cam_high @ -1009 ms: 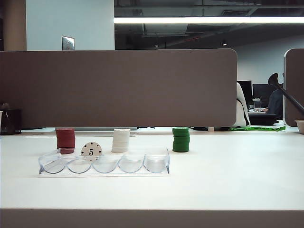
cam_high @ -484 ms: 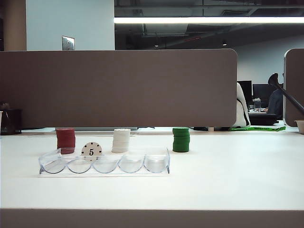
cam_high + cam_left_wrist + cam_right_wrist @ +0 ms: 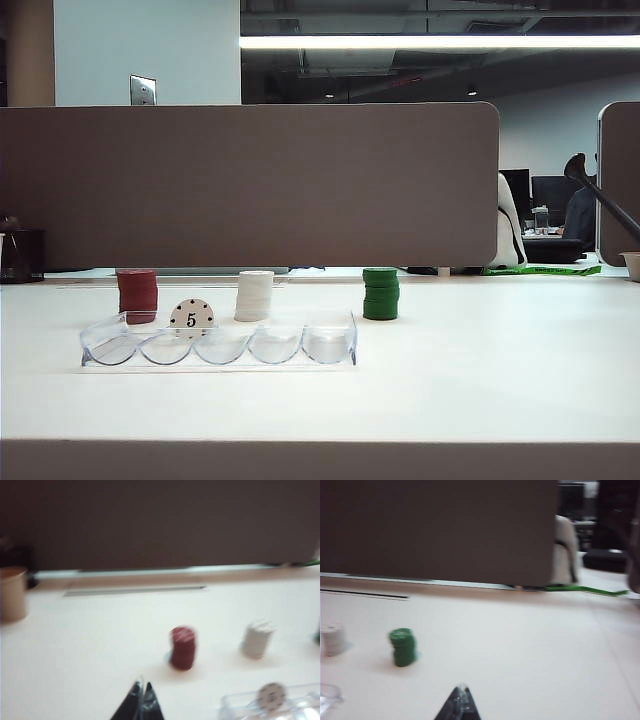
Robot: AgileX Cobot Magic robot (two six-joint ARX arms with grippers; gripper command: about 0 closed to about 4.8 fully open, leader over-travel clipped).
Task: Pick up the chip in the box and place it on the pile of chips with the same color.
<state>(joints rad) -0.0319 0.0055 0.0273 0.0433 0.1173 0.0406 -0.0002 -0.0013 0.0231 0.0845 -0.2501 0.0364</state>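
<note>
Round dotted chip [image 3: 192, 316] upright in scalloped clear box [image 3: 220, 345], seemingly plastic.

Three cameras look across one white table.
The outside camera sits low at the table's [image 3: 480, 370] near edge, facing the brown wall. Both wrist cameras look roughly level across the table; they share the white stack [image 3: 258, 639] [image 3: 333, 639].
</note>
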